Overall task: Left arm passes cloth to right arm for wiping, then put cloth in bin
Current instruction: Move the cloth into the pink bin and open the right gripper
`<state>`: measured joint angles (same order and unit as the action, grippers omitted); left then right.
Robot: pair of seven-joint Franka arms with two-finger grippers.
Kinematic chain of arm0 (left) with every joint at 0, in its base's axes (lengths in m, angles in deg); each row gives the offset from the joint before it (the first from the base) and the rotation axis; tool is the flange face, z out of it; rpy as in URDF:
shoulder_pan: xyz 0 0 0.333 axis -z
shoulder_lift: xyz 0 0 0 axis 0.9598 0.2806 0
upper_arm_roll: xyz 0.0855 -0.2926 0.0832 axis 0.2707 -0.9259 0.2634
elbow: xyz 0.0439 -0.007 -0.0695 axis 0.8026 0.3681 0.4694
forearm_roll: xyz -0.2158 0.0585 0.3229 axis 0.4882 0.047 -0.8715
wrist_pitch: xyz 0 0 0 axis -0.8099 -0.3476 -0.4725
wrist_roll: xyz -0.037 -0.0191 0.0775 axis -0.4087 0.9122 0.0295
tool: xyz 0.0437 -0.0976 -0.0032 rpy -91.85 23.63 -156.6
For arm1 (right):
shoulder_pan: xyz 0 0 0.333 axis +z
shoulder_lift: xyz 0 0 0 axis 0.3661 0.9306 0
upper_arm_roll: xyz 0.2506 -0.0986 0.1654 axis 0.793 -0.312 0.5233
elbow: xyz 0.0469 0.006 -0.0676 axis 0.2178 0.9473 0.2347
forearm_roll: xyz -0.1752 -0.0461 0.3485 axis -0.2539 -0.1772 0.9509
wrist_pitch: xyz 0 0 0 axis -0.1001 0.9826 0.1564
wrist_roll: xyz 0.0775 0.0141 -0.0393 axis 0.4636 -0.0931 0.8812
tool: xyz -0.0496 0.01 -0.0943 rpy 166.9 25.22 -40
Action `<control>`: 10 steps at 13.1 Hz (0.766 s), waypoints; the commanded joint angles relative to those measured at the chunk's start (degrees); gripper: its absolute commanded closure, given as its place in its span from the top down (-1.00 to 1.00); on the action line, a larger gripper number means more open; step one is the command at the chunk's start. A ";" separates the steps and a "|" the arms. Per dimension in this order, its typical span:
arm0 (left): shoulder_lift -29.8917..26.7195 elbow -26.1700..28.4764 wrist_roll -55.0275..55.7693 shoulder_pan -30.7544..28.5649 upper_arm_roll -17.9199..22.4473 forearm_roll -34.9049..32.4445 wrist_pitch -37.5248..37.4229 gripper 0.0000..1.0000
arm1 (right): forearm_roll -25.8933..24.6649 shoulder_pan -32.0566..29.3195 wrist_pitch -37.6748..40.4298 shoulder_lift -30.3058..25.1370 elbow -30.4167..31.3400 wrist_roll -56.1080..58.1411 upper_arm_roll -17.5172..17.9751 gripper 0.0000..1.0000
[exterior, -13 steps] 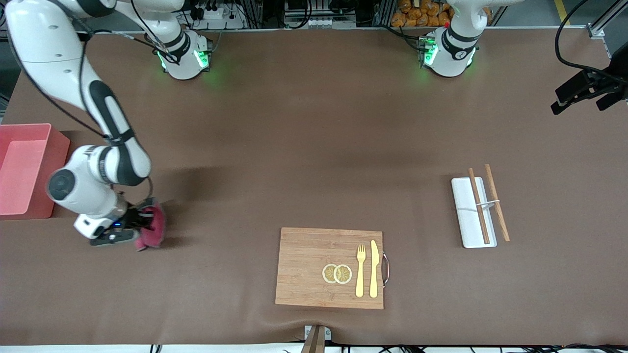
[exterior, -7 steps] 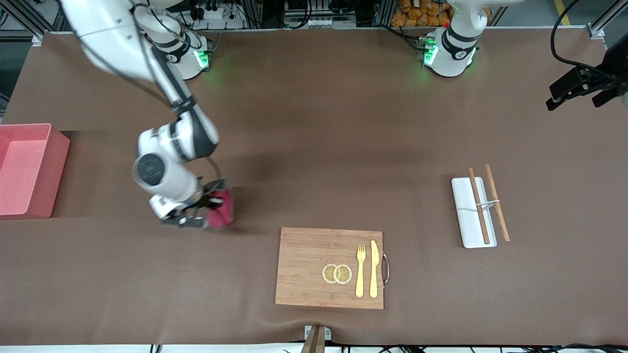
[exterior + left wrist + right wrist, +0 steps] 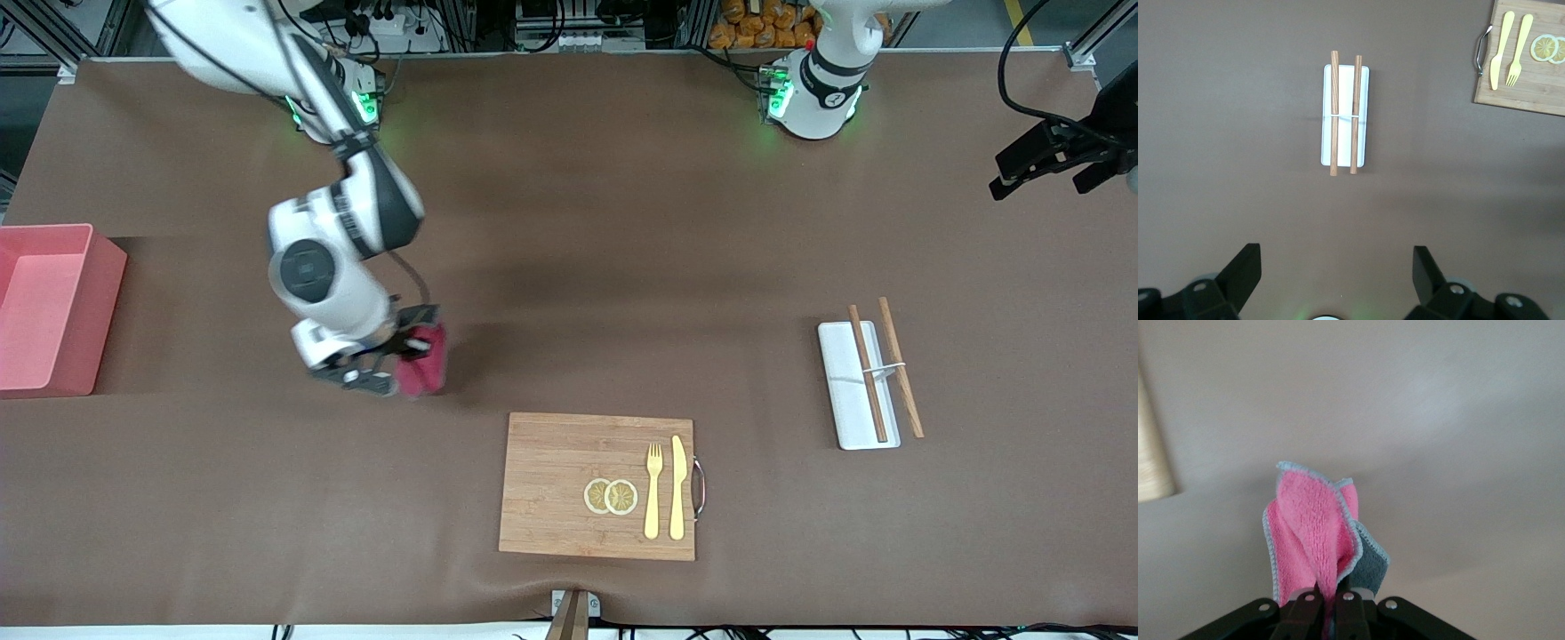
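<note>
We see a wide table (image 3: 622,222) covered with a plain brown mat, and along the edge where the two robot bases stand there are cables, metal frames and some orange packages on the floor. The right gripper (image 3: 404,356) is pressed closed on the cloth (image 3: 423,363), low over the bare mat, a little farther from the front camera than the wooden cutting board (image 3: 569,484) and toward the right arm's end of the table from it. The bin (image 3: 84,307) stands at the table's edge on the right arm's end, well apart from the cloth. On the board lie two lemon slices (image 3: 611,496), a yellow fork (image 3: 653,491) and a yellow knife (image 3: 677,487). Toward the left arm's end lies a white tray (image 3: 845,391) with two chopsticks (image 3: 867,373) on it. The left gripper (image 3: 1062,160) waits in the air near the table's corner, and its fingers (image 3: 1241,273) are wide apart with nothing between them. The right wrist view shows us what the front view does not: the cloth is folded, pink on one face and grey on the other, with a pale blue hem. The left wrist view looks down at the tray from above, with the board in one corner.
</note>
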<state>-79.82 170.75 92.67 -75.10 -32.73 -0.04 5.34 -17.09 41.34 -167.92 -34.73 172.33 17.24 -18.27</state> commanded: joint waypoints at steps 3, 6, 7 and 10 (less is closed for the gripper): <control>0.16 0.00 -0.81 0.26 0.10 -1.31 -0.29 1.00 | -0.89 -18.15 3.72 -3.85 0.54 28.86 0.70 -1.00; 1.31 -0.61 -0.81 0.52 0.10 -1.31 0.68 1.00 | -0.89 -29.58 7.22 -5.18 -1.82 47.95 0.70 -1.00; 1.40 -0.61 -0.81 0.52 0.10 -1.31 0.94 1.00 | -0.80 -33.71 10.46 -5.09 -4.35 54.01 0.70 -1.00; 1.49 -0.61 -0.81 0.52 0.10 -1.31 1.21 1.00 | -1.15 -43.56 13.31 -3.60 -11.40 69.31 0.61 -1.00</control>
<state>-78.45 170.80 92.66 -74.99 -32.76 -0.04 6.27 -17.24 2.95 -156.35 -38.98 164.44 79.60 -19.12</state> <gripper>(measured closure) 0.000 0.956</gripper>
